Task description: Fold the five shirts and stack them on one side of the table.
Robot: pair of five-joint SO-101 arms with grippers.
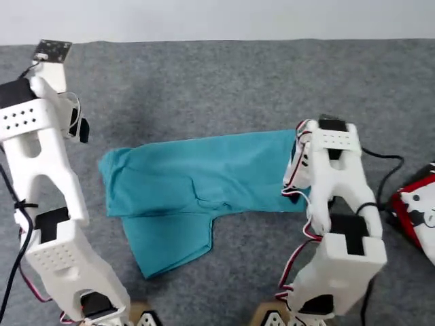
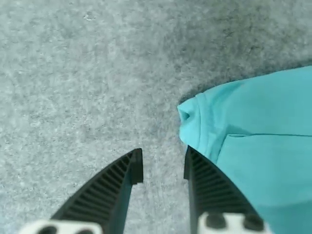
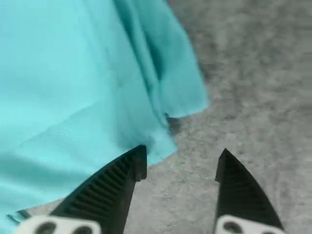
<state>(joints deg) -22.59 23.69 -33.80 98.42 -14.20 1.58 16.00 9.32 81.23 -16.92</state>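
While both arms stand at the near edge of the table (image 1: 204,75), a single teal shirt (image 1: 197,187) lies spread across the middle of its grey cover (image 1: 380,88). The shirt is partly folded: a long band runs from left to right, and a smaller flap juts out from its left half toward the near edge.

At the shirt's left end the left gripper (image 2: 163,163) hangs with its jaws a little apart and nothing between them. One finger (image 2: 119,183) is over bare grey cover; the other is just beside the bunched corner of the shirt (image 2: 253,146), its lower part overlapping the fabric edge in the wrist view.

The right gripper (image 3: 183,161) is at the shirt's right end, with its jaws spread wider and gripping nothing. One finger (image 3: 117,180) is over the edge of the teal fabric (image 3: 73,73), the other over bare cover beyond the hem. Whether either finger touches the cloth cannot be told.

At the right edge of the table, well apart from the shirt, lies a red and white item (image 1: 418,207), cut off by the view.
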